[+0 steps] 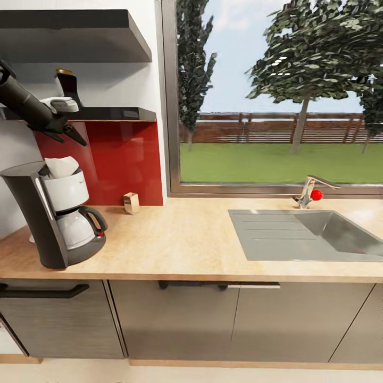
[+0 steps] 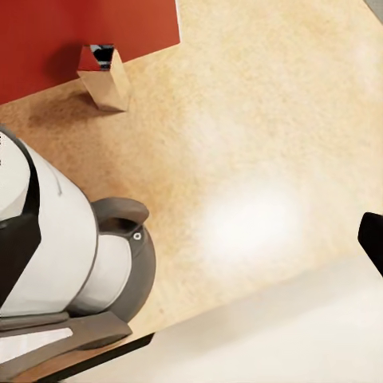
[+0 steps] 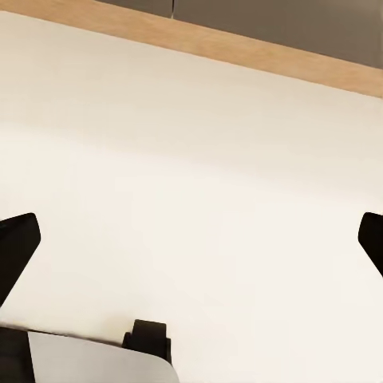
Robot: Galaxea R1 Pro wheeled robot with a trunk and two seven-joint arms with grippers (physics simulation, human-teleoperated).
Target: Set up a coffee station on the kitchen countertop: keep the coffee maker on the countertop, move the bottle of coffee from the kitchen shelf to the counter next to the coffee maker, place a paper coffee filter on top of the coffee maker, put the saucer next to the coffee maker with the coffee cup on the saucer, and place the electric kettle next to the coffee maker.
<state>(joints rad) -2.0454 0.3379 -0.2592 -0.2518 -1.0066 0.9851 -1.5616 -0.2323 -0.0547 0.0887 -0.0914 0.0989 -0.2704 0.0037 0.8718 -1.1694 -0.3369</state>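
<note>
The black coffee maker [image 1: 53, 213] with its white housing stands at the left end of the kitchen countertop [image 1: 191, 244]; the left wrist view looks down on the coffee maker [image 2: 64, 239]. A tan block stands near the red backsplash, to the machine's right, and the left wrist view catches the block too. The dark bottle of coffee [image 1: 68, 88] stands on the kitchen shelf [image 1: 119, 113]. My left gripper [image 1: 66, 135] hangs open and empty just below that shelf, above the machine. My right gripper [image 3: 191, 239] is open over pale floor. Saucer, cup and kettle are out of view.
A steel sink [image 1: 314, 234] with a faucet [image 1: 308, 194] is set into the counter's right half. A second black shelf [image 1: 74, 37] hangs above the first. A large window fills the wall behind. Dark cabinet fronts [image 1: 175, 319] run below the counter.
</note>
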